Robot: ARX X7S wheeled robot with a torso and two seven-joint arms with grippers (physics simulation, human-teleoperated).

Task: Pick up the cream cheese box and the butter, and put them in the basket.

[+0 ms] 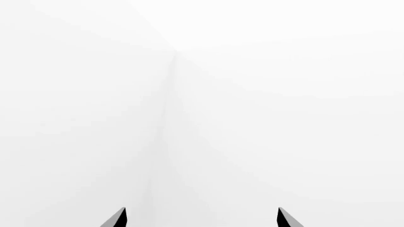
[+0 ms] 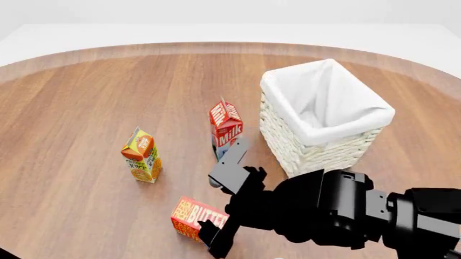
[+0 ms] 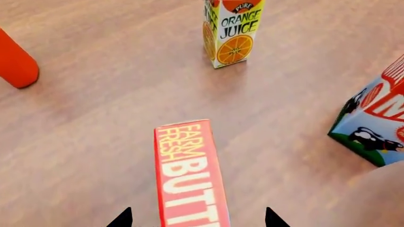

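1. On the round wooden table, reading from the left, an orange juice carton stands upright, well apart from everything else.

2. Next, near the front edge, the butter lies flat, its long axis running straight into the gap of the right gripper. That gripper's jaws stand wide, one fingertip at each long side of the box, neither seen touching it.

3. Seen from the right wrist, the butter runs lengthwise between the two black fingertips, roughly centred, so the coming grasp looks to need only a short advance and a squeeze across the narrow width.

4. Further right, a milk carton stands just beside the basket, which sits upright with its white liner open.

5. Nowhere is the cream cheese box clearly visible; it may lie hidden behind the arm.

6. Off to the side, the left gripper faces only blank white, its two tips spread wide and holding nothing, so the right arm is the nearer one.
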